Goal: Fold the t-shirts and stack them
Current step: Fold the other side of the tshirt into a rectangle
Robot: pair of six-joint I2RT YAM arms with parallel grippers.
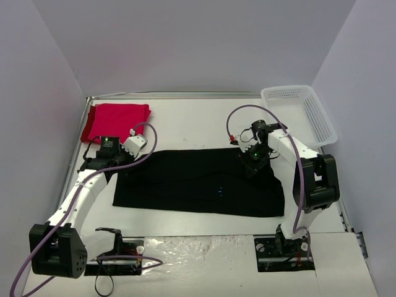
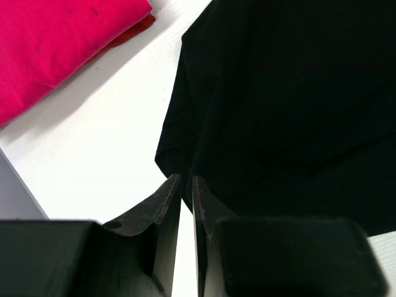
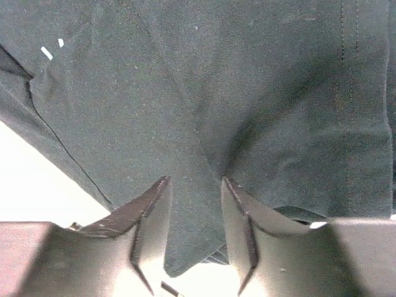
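On table (image 1: 185,127): three t-shirts (image 1: 198,182) (image 1: 117,120), one basket (image 1: 322,120)

The black t-shirt (image 1: 185,185) is matt, finely knit cloth; the red t-shirt (image 1: 117,120) is smooth matt cloth. My right tool (image 3: 194,180) has fingers (image 3: 145,213) of scuffed, matt dark plastic. The basket (image 1: 300,114) is white mesh plastic.

The right gripper (image 3: 194,185) has its jaws apart, a fold of the black t-shirt (image 3: 247,93) between them; bare white table (image 3: 37,179) at 8 o'clock.
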